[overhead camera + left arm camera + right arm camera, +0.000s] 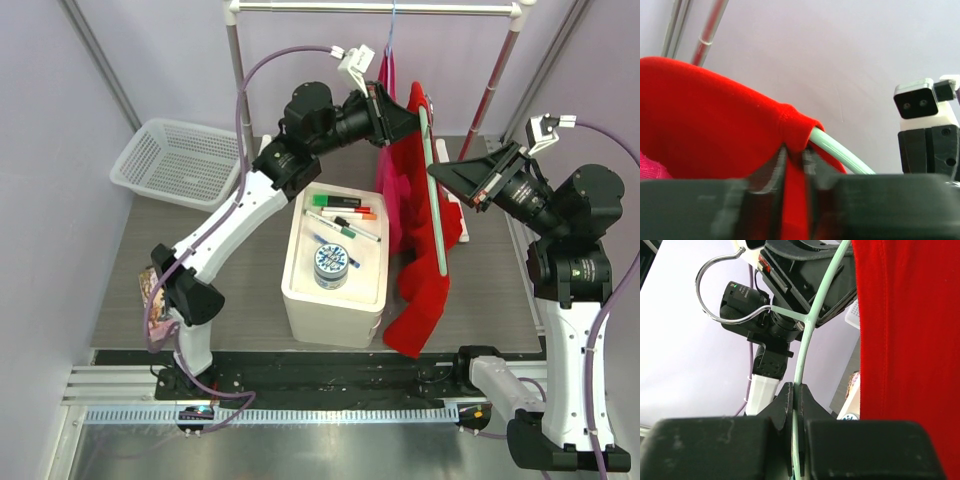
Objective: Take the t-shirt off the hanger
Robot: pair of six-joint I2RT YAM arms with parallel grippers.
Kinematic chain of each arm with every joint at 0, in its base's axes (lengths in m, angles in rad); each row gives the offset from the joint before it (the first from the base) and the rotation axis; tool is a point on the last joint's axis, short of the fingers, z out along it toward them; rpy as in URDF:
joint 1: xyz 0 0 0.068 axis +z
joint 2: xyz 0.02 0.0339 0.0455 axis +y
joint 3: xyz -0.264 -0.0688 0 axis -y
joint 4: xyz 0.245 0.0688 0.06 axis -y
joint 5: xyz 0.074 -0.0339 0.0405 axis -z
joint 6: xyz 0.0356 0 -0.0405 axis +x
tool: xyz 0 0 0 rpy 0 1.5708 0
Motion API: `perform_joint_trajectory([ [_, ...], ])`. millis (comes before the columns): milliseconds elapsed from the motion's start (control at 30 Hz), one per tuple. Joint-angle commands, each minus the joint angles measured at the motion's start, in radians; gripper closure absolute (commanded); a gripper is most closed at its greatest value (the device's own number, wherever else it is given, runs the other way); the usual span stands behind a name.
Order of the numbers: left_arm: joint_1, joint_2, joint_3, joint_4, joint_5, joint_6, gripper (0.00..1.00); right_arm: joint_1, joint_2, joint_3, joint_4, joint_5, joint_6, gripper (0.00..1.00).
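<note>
Grey tabletop (130, 290) below me, lilac walls (180, 60) all round, a white rail (380, 8) across the back. The red t-shirt (425, 290) was draped on the green hanger (437, 215), up between my two claws. My left claw (794, 165) was pinching its shoulder hem. My right claw (796, 395) was clamped on bare hanger wire just beside the cloth. One t-shirt, one hanger, one basket (175, 160), and one box (290, 270) holding one round tin (330, 265) and several pens (345, 215) I couldn't count.

A white box (330, 325) holds markers (343, 203) and a round tin (331, 264), with a mesh basket (165, 128) behind-left.
</note>
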Motion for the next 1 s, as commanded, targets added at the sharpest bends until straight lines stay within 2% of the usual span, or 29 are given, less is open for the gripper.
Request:
perform_joint_trajectory([
  [0, -0.020, 0.042, 0.117, -0.098, -0.035, 0.051, 0.96, 0.011, -0.024, 0.001, 0.100, -0.026, 0.008, 0.99],
  [33, -0.024, 0.062, 0.143, -0.124, -0.064, 0.080, 1.00, 0.011, -0.024, 0.001, 0.096, -0.023, 0.007, 0.99],
  [133, -0.056, 0.064, 0.191, -0.164, -0.103, 0.123, 1.00, 0.011, -0.017, 0.009, 0.028, 0.022, -0.025, 0.99],
  [233, -0.138, 0.004, 0.163, -0.187, -0.214, 0.268, 1.00, 0.011, 0.000, 0.017, -0.054, 0.087, -0.077, 0.99],
  [267, -0.161, -0.039, 0.125, -0.186, -0.298, 0.339, 1.00, 0.011, 0.003, 0.014, -0.065, 0.127, -0.085, 0.99],
  [500, -0.259, -0.223, -0.107, -0.073, -0.503, 0.477, 1.00, 0.011, -0.007, 0.009, -0.088, 0.271, -0.081, 0.99],
  [567, -0.262, -0.260, -0.192, -0.001, -0.503, 0.471, 1.00, 0.011, -0.007, 0.009, -0.097, 0.291, -0.087, 0.99],
  [667, -0.283, -0.300, -0.248, 0.020, -0.543, 0.491, 1.00, 0.011, -0.001, 0.020, -0.103, 0.300, -0.091, 0.99],
  [733, -0.287, -0.327, -0.283, 0.053, -0.510, 0.471, 1.00, 0.011, -0.001, 0.021, -0.106, 0.313, -0.093, 0.99],
  [867, -0.287, -0.259, -0.192, -0.050, -0.503, 0.427, 1.00, 0.011, 0.002, 0.049, -0.101, 0.310, -0.084, 0.99],
  [933, -0.288, -0.249, -0.199, -0.048, -0.505, 0.414, 1.00, 0.011, -0.003, 0.069, -0.103, 0.320, -0.088, 0.99],
  [967, -0.285, -0.248, -0.210, -0.046, -0.502, 0.398, 0.95, 0.011, -0.006, 0.084, -0.101, 0.330, -0.088, 0.99],
])
